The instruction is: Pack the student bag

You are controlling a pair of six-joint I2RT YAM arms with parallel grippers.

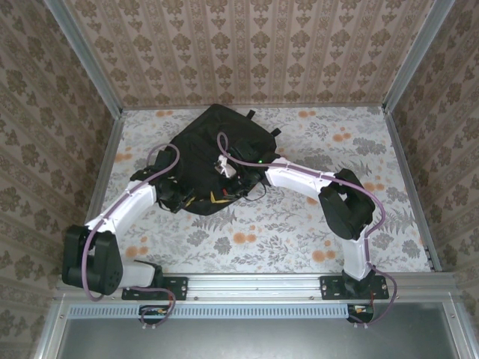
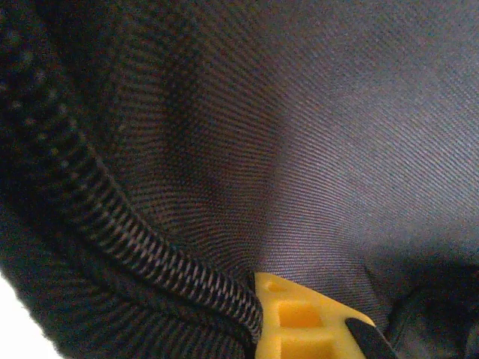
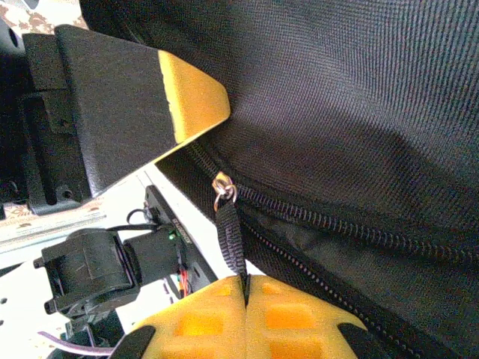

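Your left gripper (image 1: pixel 188 199) is clamped on the fabric at the near edge of the student bag (image 1: pixel 213 134), with its yellow pad (image 2: pixel 299 325) pressed beside the zip teeth (image 2: pixel 150 262). The bag lies mid-table (image 1: pixel 322 224), toward the far side. Your right gripper (image 3: pixel 245 288) has its pads closed tight on the black zip pull (image 3: pixel 230 232).

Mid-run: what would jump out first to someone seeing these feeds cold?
The big black student bag sits centred on the floral table. At its near edge, the right gripper is shut on the zip pull, while the left gripper clamps the bag's zip edge close by.
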